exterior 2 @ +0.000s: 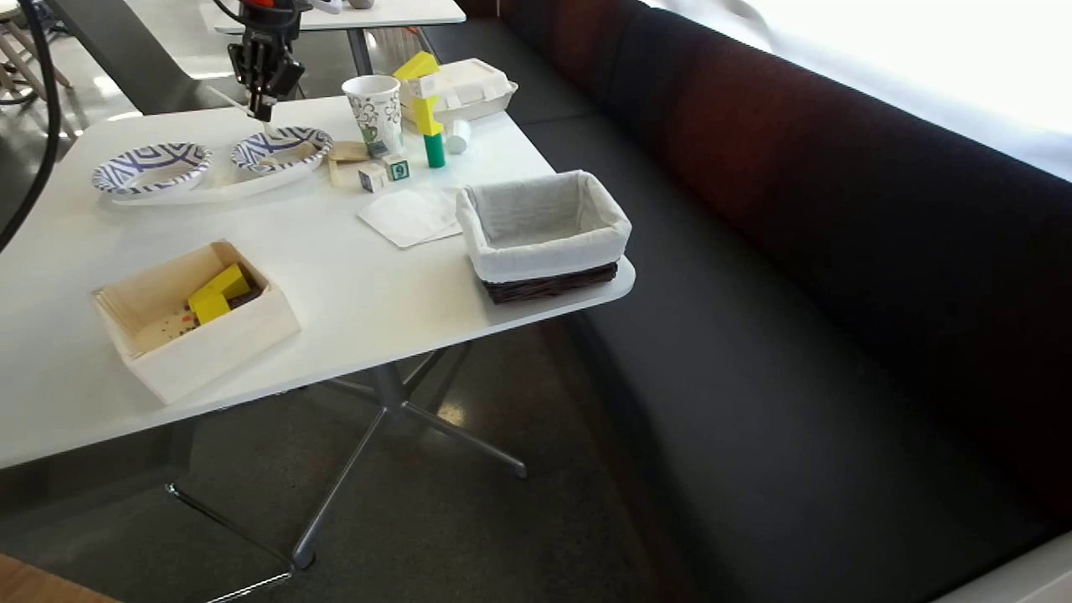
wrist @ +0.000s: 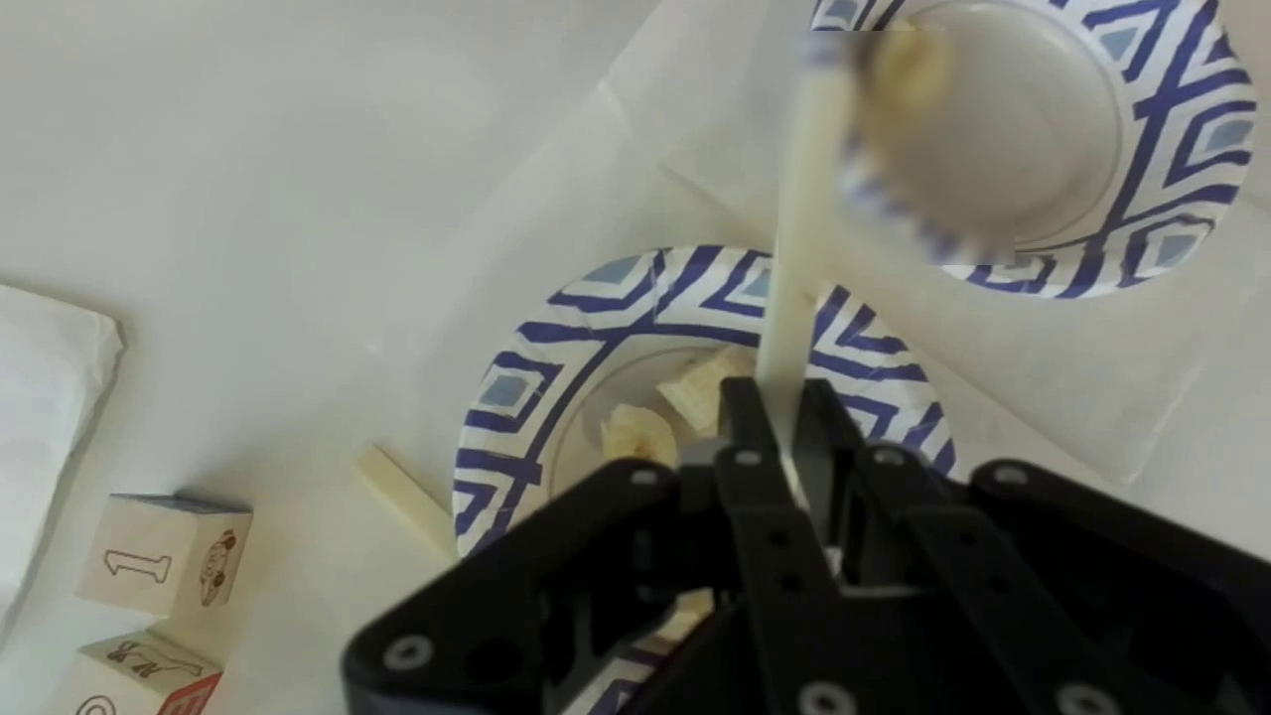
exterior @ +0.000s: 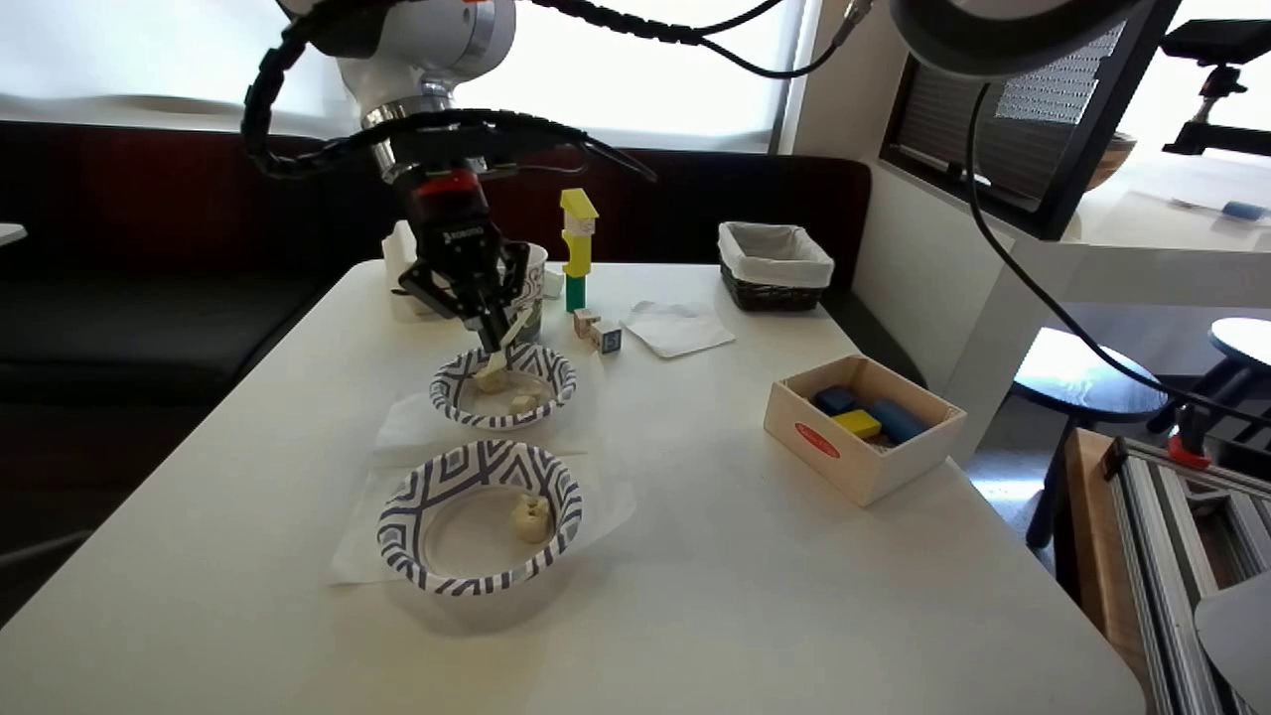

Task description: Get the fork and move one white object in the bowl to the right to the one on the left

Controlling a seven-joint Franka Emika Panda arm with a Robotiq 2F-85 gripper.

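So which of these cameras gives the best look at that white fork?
The wrist view: the fork shows largest there, held in the gripper, though one end is blurred and the gripper hides the other. In both exterior views it's only a small, thin pale strip, partly covered by the gripper.

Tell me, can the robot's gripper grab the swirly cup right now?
Probably not: the gripper is shut on the fork, so it would likely have to let go before taking the swirly cup, even though that stands nearby.
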